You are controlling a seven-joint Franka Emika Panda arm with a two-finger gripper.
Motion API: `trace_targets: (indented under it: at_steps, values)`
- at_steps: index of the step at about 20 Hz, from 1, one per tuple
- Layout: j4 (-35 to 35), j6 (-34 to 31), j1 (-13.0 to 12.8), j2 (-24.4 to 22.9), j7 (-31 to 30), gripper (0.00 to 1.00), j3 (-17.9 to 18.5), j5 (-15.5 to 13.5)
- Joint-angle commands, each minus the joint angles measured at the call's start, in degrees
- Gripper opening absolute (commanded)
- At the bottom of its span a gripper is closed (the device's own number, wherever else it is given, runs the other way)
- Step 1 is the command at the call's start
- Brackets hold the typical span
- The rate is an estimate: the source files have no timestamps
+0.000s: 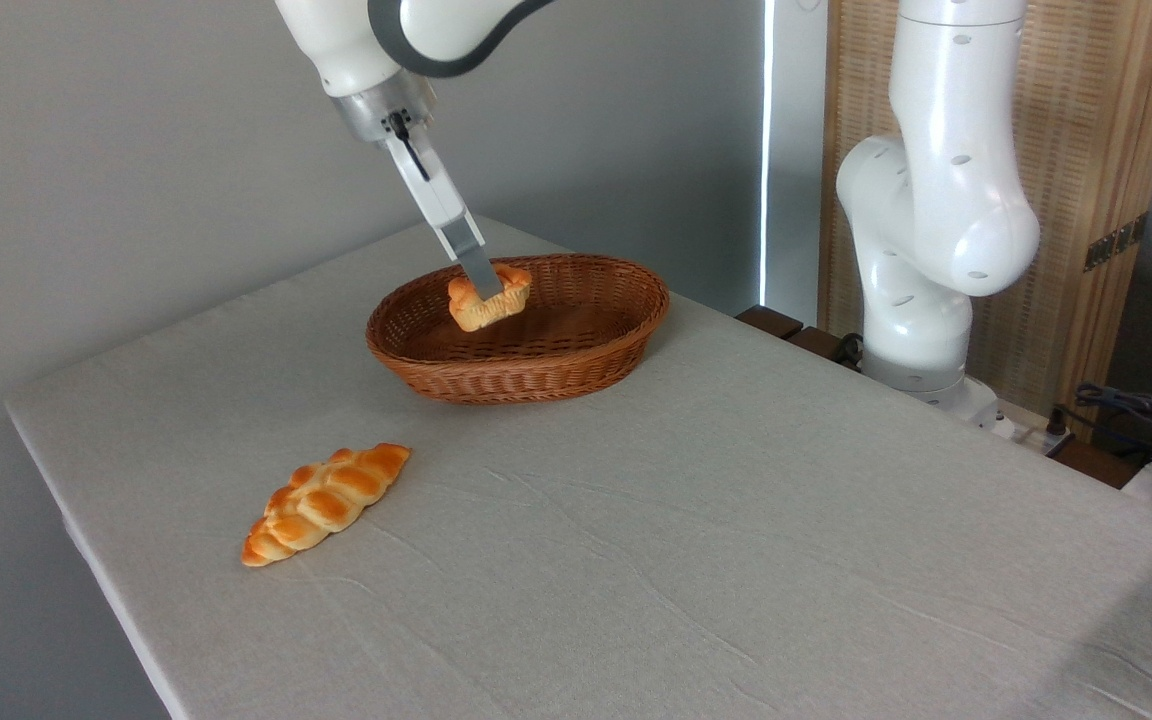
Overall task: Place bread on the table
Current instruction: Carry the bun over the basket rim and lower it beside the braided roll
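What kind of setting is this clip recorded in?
Probably a robot lab or test room: a cloth-covered table, an arm's base fixed at its edge, loose cables, and staged bread with a basket.

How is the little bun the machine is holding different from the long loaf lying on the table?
The bun is short and rounded; the braided loaf is long and tapered. The bun hangs tilted in the gripper over the basket; the loaf lies flat on the table. Both are golden-orange.
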Motion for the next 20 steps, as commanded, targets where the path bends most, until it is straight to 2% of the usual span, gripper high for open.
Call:
trace_targets:
  at_steps: [1, 3, 4, 6, 9, 10, 12, 13, 17, 20]
  values:
    - [2.60, 0.00, -0.04, 0.29, 3.28, 0.23, 5.75, 3.02]
    - [2.59, 3.88, -0.04, 0.20, 4.53, 0.24, 10.22, 6.02]
    - [2.60, 4.76, -0.04, 0.11, 5.92, 0.25, 13.03, 6.64]
    - [2.25, 8.79, 0.13, 0.90, 9.09, 0.26, 16.38, 7.52]
    - [1.54, 12.76, 0.39, 3.18, 9.54, 0.30, 19.03, 10.42]
    - [1.45, 14.07, 0.92, 3.80, 9.54, 0.36, 19.30, 10.60]
    - [1.28, 15.49, 1.27, 4.68, 9.45, 0.69, 19.39, 10.60]
    - [1.28, 15.49, 1.45, 4.94, 9.45, 0.79, 19.48, 10.60]
    - [0.84, 17.06, 1.45, 6.88, 9.45, 0.98, 19.30, 10.51]
    - [0.84, 17.34, 1.36, 7.41, 9.28, 1.00, 19.21, 10.51]
